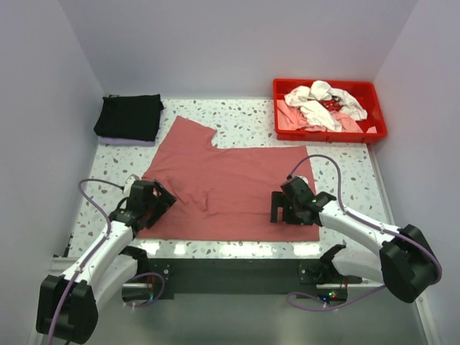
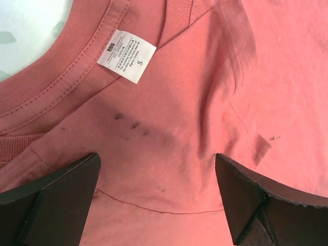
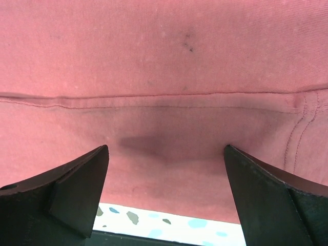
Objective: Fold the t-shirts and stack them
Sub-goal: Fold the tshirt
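A dusty brick-red t-shirt [image 1: 230,180] lies spread flat on the speckled table [image 1: 251,118]. My left gripper [image 1: 147,203] is open over its left edge; in the left wrist view my left gripper [image 2: 156,179] straddles cloth just below the collar and white size label [image 2: 126,57]. My right gripper [image 1: 286,208] is open over the shirt's near right part; in the right wrist view my right gripper [image 3: 165,169] straddles the hem [image 3: 154,100] near the table edge. A folded black t-shirt [image 1: 130,116] lies on a pale folded one at the back left.
A rigid bright-red plastic tray [image 1: 375,129] at the back right holds crumpled white and pale pink shirts [image 1: 323,106]. White walls close in the back and both sides. A black bar [image 1: 230,273] runs along the near table edge between the arm bases.
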